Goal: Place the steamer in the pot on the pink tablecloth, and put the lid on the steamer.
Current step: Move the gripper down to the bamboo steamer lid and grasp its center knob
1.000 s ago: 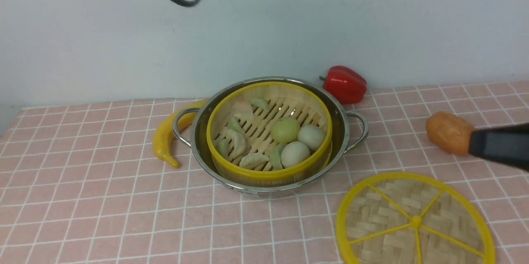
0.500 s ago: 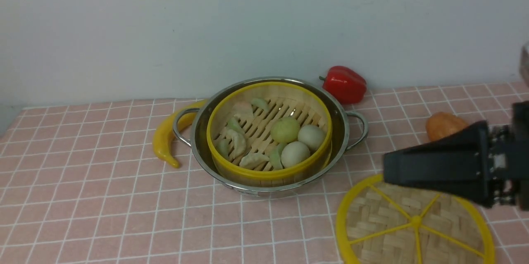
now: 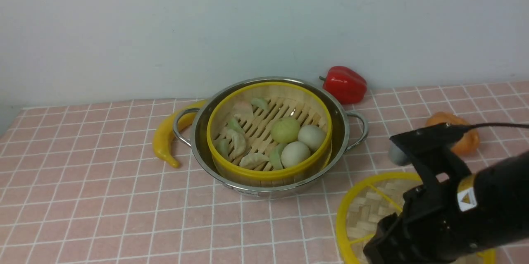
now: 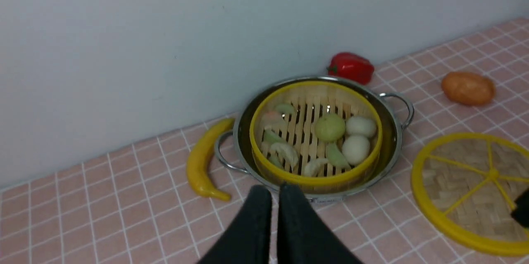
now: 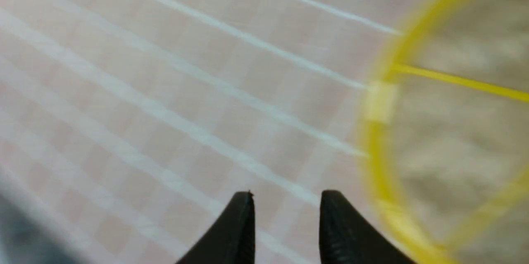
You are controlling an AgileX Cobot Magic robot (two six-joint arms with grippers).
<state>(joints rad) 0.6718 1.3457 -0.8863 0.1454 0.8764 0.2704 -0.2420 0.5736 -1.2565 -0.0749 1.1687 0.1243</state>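
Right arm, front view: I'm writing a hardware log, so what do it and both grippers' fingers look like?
The right arm is bulky and black, with a yellow warning-triangle sticker and a thin black cable above it. The right gripper has black tapered fingers with ribbed inner faces; the left gripper has plain black tapered fingers.

We see the tabletop (image 3: 62, 231) covered by the pink tablecloth (image 3: 103, 152), its white grid running back to the pale wall. On the cloth, the pot (image 3: 248, 189) stands in the middle, near the wall. A yellow banana (image 3: 165, 140) lies just beside its left handle. A red pepper (image 3: 345, 84) lies against the wall behind the pot's right side. Further right lies an orange toy food (image 3: 470, 142), and the lid (image 3: 363, 210) lies flat at the near right.
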